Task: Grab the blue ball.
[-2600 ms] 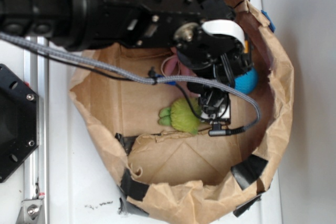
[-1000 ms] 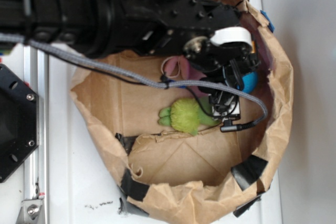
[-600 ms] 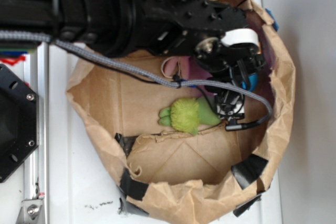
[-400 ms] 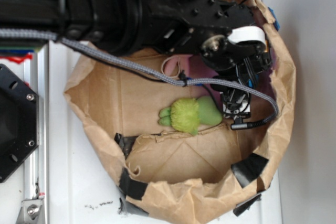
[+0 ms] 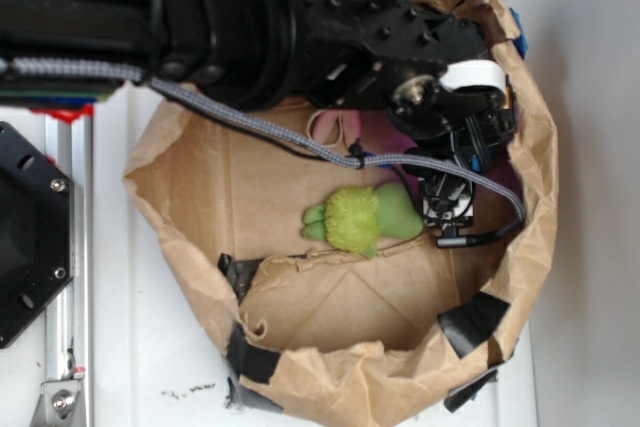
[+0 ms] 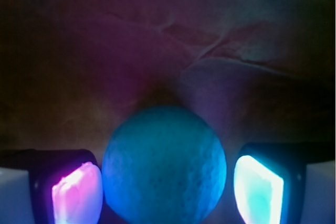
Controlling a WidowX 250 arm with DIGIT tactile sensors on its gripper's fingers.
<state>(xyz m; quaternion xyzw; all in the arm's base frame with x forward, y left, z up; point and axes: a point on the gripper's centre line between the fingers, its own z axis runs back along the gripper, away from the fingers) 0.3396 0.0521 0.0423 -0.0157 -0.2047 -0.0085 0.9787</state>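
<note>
You have the white bench (image 5: 590, 247) carrying a wide brown paper bag (image 5: 330, 387), rolled open and filling most of the exterior frame. The black arm (image 5: 250, 27) reaches in from the upper left to the bag's right side. A green plush toy (image 5: 360, 219) lies at mid-frame on the bag floor.

In the wrist view, the blue ball (image 6: 164, 163) sits low and centred against the paper wall, between the glowing pads (image 6: 76, 192). The claw (image 6: 167, 190) is spread, a gap on each side of the ball.

Judging by its matte, dimpled skin, expect it light and grippy but apt to roll; pinch across its widest middle.
</note>
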